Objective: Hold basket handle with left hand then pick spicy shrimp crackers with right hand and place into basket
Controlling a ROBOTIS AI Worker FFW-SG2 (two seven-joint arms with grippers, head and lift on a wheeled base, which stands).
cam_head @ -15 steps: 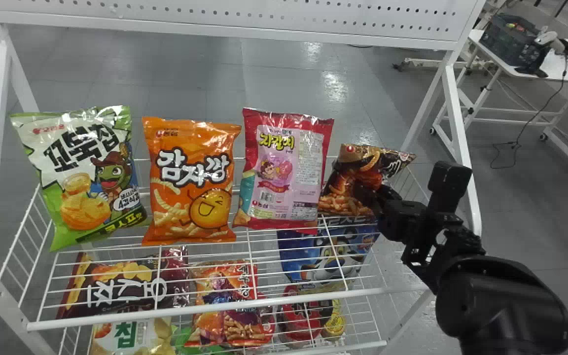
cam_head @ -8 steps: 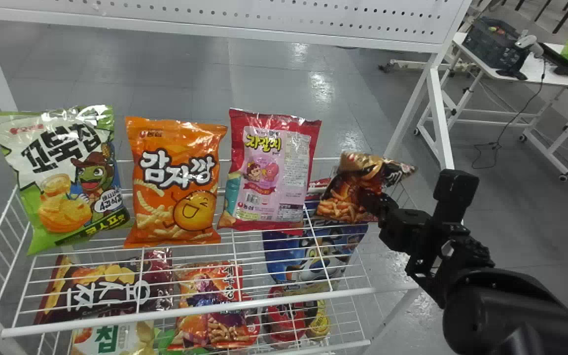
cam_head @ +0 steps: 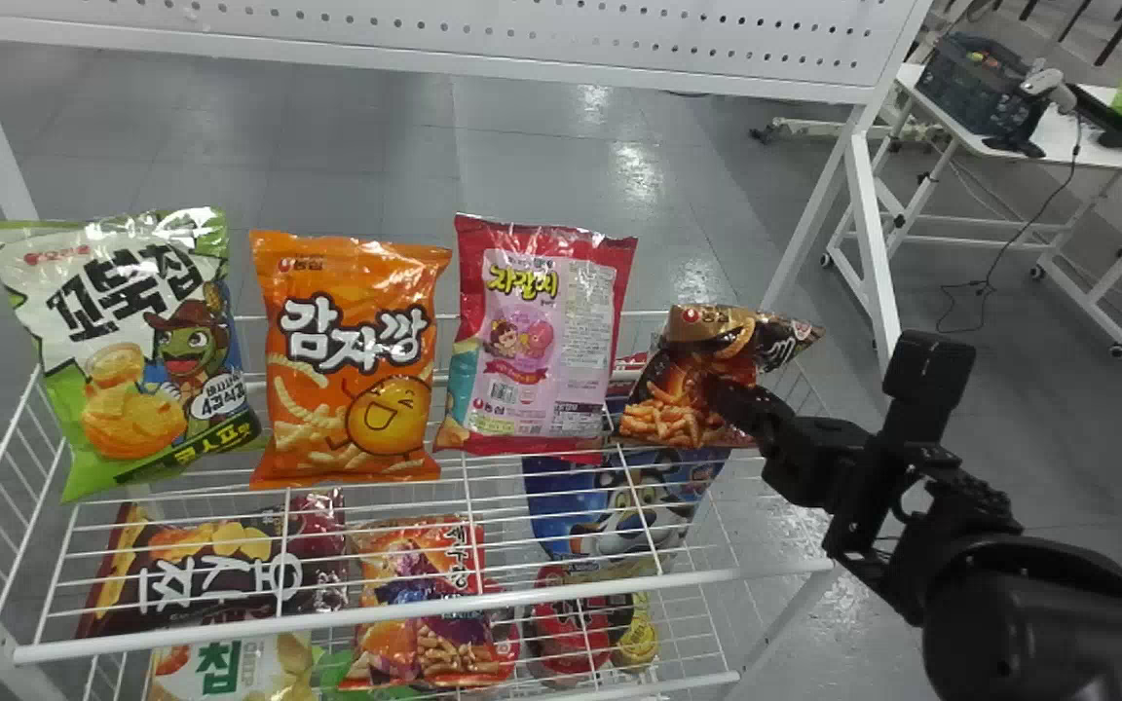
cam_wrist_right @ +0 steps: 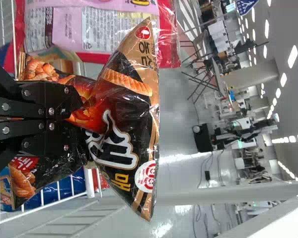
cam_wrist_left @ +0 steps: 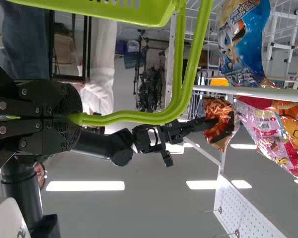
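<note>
Head view shows me a rack (cam_head: 425, 610), grey floor (cam_head: 327, 166) and my right arm (cam_head: 999, 604) slanting far-left, jaws gripping crackers (cam_head: 663, 414); left jaws grip the basket handle (cam_wrist_left: 149, 118).

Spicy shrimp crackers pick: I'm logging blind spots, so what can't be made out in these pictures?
- Basket: inside, cut off by the left wrist view's top edge.
- Basket handle: gripped part, hidden by the left hand, left wrist view.
- Spicy shrimp crackers: pinched middle, hidden by the right hand, right wrist view.
- Blue bag: part hidden behind the crackers, head view.
</note>
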